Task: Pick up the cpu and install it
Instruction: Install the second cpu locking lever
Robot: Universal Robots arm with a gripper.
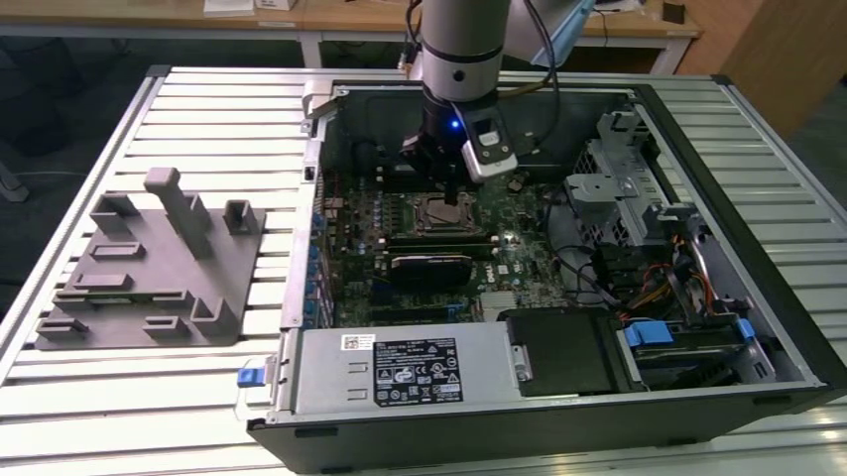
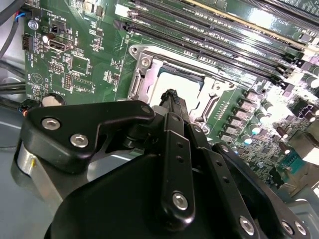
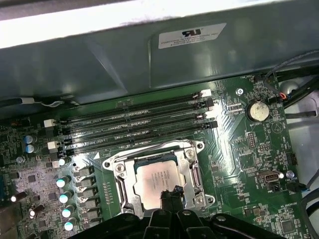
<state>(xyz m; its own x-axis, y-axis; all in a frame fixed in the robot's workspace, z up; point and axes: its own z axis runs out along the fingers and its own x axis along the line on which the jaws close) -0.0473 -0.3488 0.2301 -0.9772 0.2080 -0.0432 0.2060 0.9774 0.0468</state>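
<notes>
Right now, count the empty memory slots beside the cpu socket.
4: long dark slots lie side by side in one bank between the socket, where the cpu sits, and the case wall. The gripper hangs over the socket's edge.

From my seat the backdrop is pretty plain: everything sits on a pale slatted metal surface (image 1: 198, 397) with ribs running across it. Behind it there's a light wooden desk (image 1: 331, 20) with white legs, dark floor (image 1: 66, 109) underneath, and a wood-toned panel (image 1: 781, 50) off at the exterior view's right. Lighting is even, soft overhead.
</notes>
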